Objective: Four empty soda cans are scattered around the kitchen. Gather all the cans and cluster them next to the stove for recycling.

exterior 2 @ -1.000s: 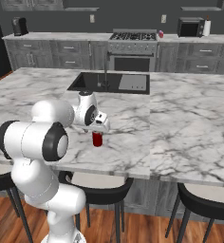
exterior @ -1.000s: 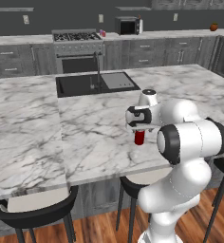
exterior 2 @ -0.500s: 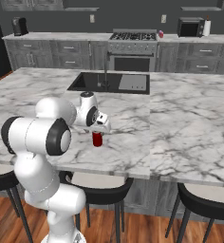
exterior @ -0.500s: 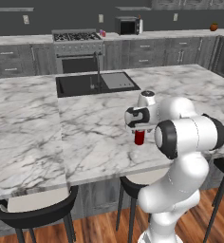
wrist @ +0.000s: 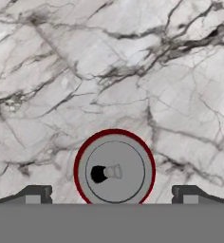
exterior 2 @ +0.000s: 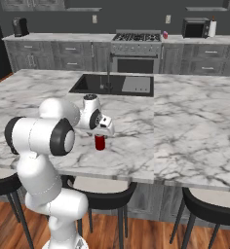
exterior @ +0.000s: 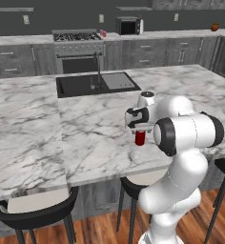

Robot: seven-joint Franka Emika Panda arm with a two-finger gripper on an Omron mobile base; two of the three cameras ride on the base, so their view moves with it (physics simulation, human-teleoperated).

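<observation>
A red soda can [exterior: 140, 138] [exterior 2: 100, 142] stands upright on the marble island near its front edge. My gripper [exterior: 139, 128] [exterior 2: 103, 133] hangs straight above it, pointing down. In the hand view the can's silver top [wrist: 115, 168] lies between my two dark fingertips [wrist: 37, 193], and the gripper [wrist: 114, 195] is open with a gap on both sides. A small pink can [exterior: 103, 33] [exterior 2: 165, 35] stands on the back counter just right of the stove [exterior: 78, 37] [exterior 2: 136, 37].
A black sink with a tap [exterior: 95, 83] [exterior 2: 112, 83] is set into the island behind the can. The microwave [exterior: 127, 25] [exterior 2: 195, 27] sits on the back counter. Black stools [exterior: 35, 212] [exterior 2: 100, 192] stand under the island's front edge.
The arm's big elbow joint has swung slightly leftward in the left base view. The hand stays above the red can, which has not moved.
</observation>
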